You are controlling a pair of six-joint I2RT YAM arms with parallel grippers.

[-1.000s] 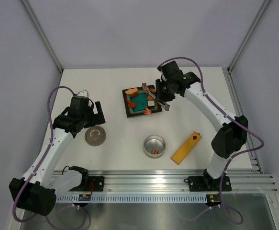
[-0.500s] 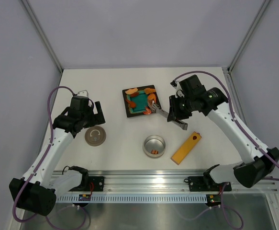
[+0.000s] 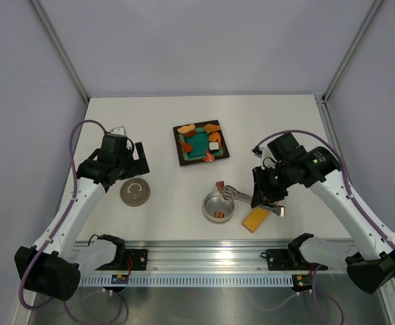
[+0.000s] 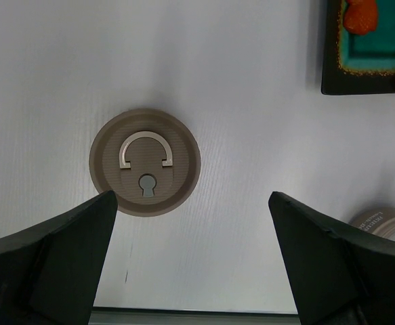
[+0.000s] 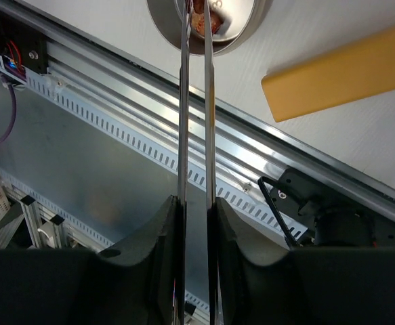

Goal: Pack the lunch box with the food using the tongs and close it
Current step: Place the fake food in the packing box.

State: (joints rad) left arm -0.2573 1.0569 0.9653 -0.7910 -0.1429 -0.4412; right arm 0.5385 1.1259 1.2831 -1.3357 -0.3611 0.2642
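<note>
right gripper (image 3: 268, 196) is clamped on the tongs (image 3: 241, 196), which point left with a brown piece (image 3: 219, 185) over the lunch box (image 3: 206, 203) far rim

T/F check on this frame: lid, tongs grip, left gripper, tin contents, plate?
1. The lid is on the lunch box. False: it lies on the table, apart from it.
2. The right gripper is shut on the tongs. True.
3. The left gripper holds the lid. False: it is open above it.
4. The lunch box has food in it. True.
5. The black plate is bare. False: pieces lie on it.
</note>
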